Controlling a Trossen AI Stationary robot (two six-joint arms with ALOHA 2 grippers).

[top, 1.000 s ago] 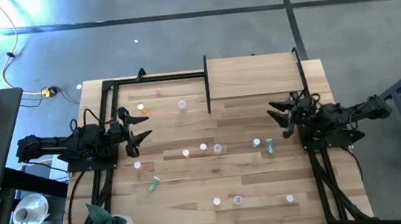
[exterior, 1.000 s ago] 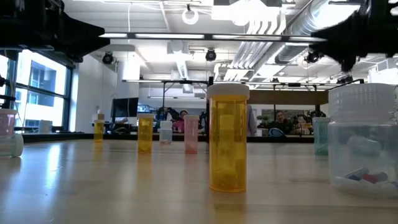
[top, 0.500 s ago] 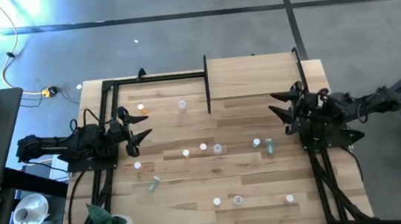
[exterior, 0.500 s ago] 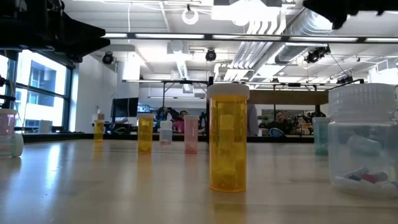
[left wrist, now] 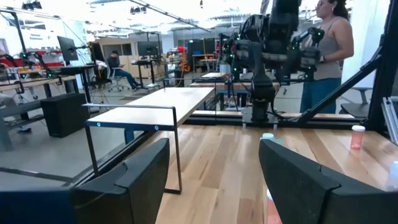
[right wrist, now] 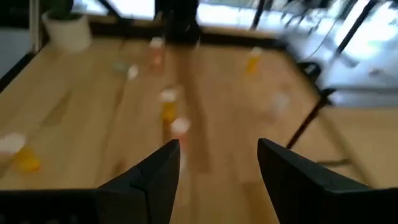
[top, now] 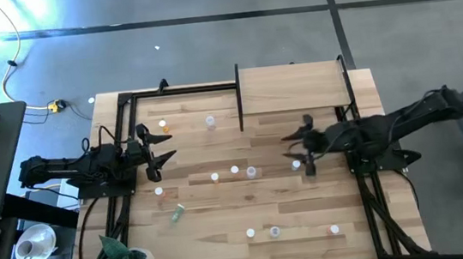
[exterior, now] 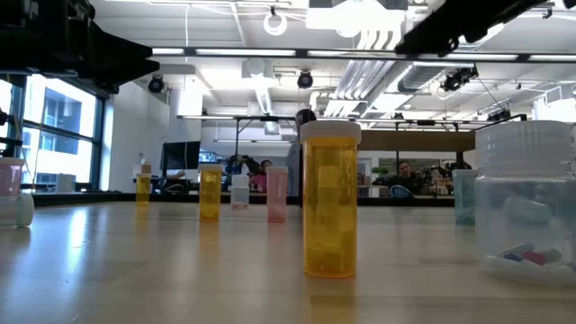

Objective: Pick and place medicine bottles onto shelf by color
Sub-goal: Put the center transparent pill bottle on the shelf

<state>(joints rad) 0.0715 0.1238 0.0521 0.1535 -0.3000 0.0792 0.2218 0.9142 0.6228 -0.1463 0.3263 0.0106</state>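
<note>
Item 1. Right claw [top: 297, 150]: dark two-finger claw, fingers spread with nothing between them, reaching over the desk centre-right, just beside two small bottles at about 3 o'clock.

Item 2. Left claw [top: 157, 146]: dark two-finger claw, fingers wide apart and empty, waiting at the desk's 9 o'clock edge.

Item 3. Shelf [top: 292, 89]: rectangular pale-wood board edged by thin black posts, at 1 o'clock. You can see no bottle on it.

Item 4. Medicine bottles: tiny white-capped cylinders scattered over the plank-patterned wooden desk [top: 223, 212]. A white-capped pair [top: 303, 167] sits near the right claw; three stand in a short row at the centre [top: 234, 172]; one clear one [top: 210, 121] and one orange one [top: 163, 125] stand toward 11 o'clock; one green one [top: 176, 211] lies toward 8 o'clock; three more line up near 6 o'clock [top: 274, 231].

Item 5. Progress, as you may judge it: sorting looks hardly begun. Every bottle in view is on the desk, so each one is left to carry across and group by colour.
</note>
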